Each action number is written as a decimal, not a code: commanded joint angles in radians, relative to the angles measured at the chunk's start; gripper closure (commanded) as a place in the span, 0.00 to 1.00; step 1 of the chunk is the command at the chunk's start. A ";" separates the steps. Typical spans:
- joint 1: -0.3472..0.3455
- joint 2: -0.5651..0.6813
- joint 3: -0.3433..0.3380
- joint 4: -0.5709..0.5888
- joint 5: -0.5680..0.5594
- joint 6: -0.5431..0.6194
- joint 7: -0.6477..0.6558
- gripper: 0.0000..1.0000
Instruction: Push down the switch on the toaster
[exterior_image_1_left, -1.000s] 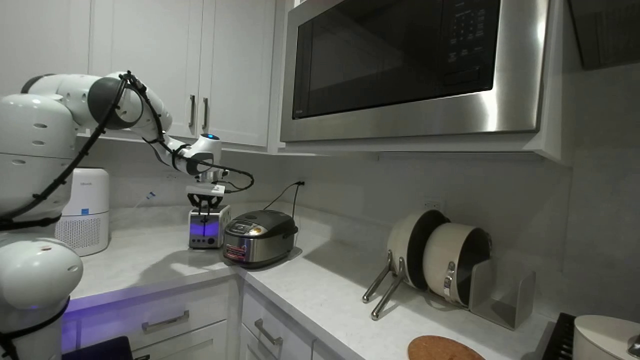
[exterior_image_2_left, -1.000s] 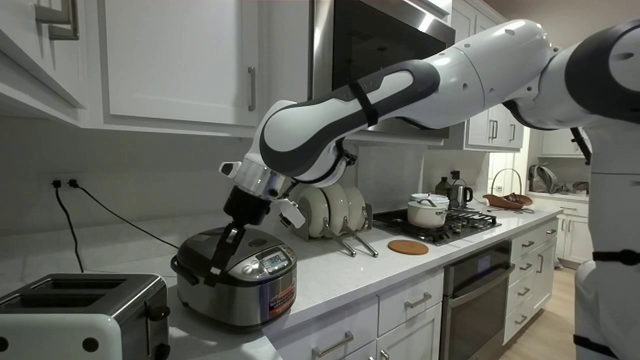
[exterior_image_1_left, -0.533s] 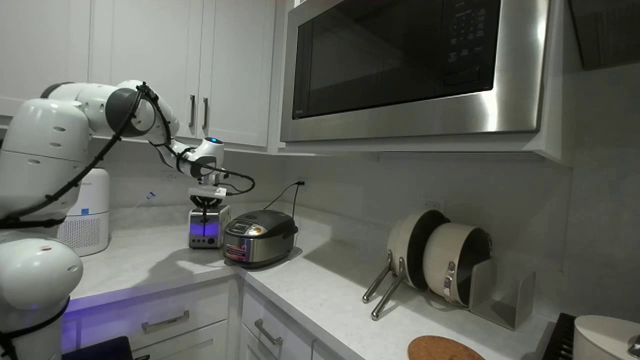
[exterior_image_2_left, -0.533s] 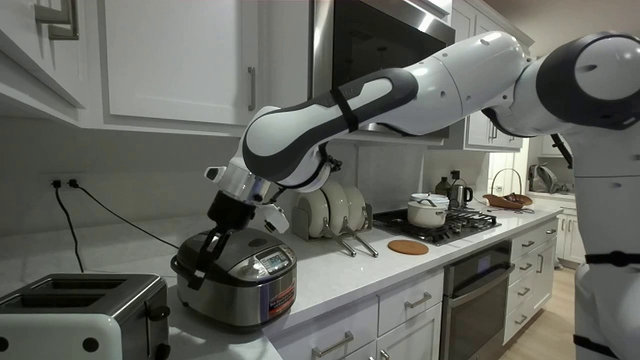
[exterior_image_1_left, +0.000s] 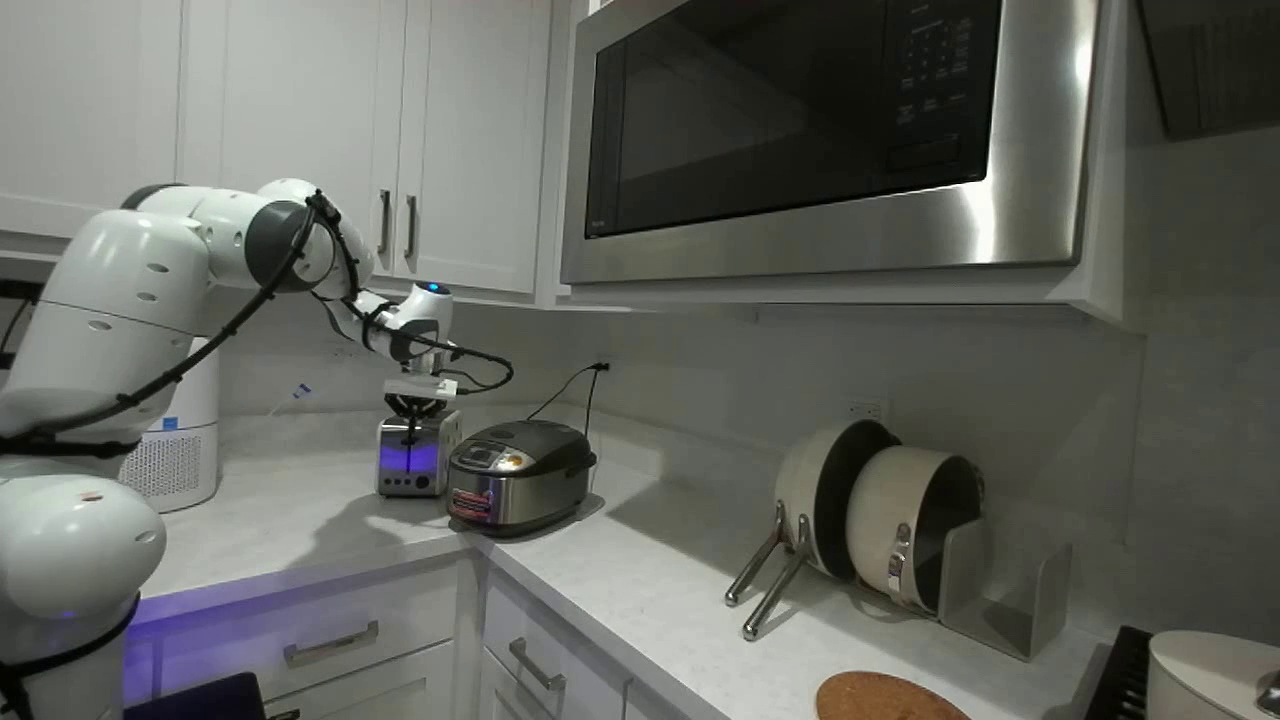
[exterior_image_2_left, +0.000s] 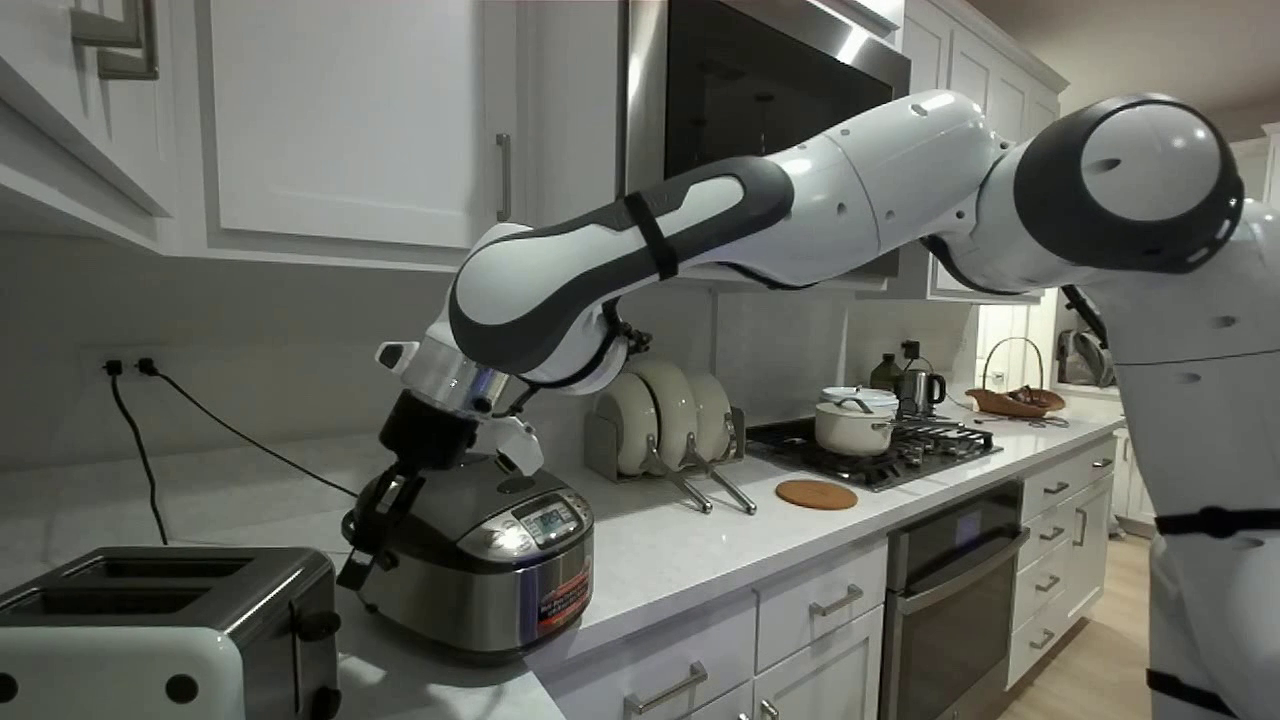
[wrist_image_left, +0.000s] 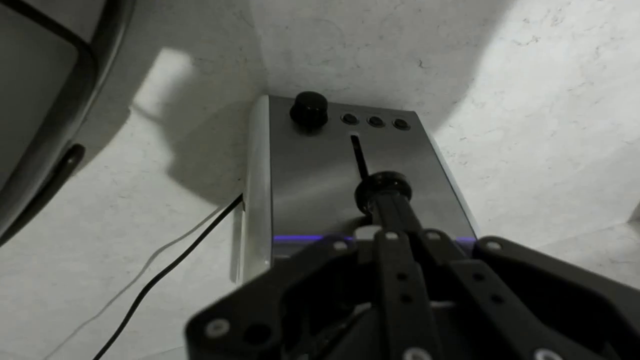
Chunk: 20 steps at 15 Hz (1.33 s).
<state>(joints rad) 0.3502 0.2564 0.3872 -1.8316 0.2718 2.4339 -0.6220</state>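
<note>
The silver toaster with a black lever stands on the counter in both exterior views (exterior_image_1_left: 430, 462) (exterior_image_2_left: 120, 665) and fills the middle of the wrist view (wrist_image_left: 310, 195). Its round lever knob (wrist_image_left: 380, 180) sits along the vertical slot, near the slot's upper end; it also shows on the toaster's end face (exterior_image_2_left: 318, 627). My gripper (wrist_image_left: 393, 202) has its fingers together with nothing between them. In the wrist view the fingertips overlap the knob. In an exterior view the gripper (exterior_image_2_left: 357, 572) is a little above the knob, with a gap between them. The contact point is hidden.
A rice cooker (exterior_image_1_left: 525, 490) stands close beside the toaster, behind my fingers in an exterior view (exterior_image_2_left: 480, 580). Upper cabinets (exterior_image_1_left: 470, 150) hang above. The toaster's dial (wrist_image_left: 309, 110) and small buttons are below the slot. A black cord (wrist_image_left: 165, 272) runs beside it.
The gripper has moved toward the toaster and slightly down, past the rice cooker. Its fingers, slightly apart one second ago, are together now. The lever knob has not visibly moved.
</note>
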 joint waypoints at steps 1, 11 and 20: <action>-0.006 0.059 0.025 0.068 -0.032 0.011 -0.006 1.00; -0.010 0.174 0.042 0.177 -0.074 -0.008 -0.004 1.00; -0.009 0.189 0.038 0.201 -0.080 -0.054 0.024 1.00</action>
<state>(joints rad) 0.3417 0.4099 0.4137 -1.6808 0.2110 2.4036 -0.6208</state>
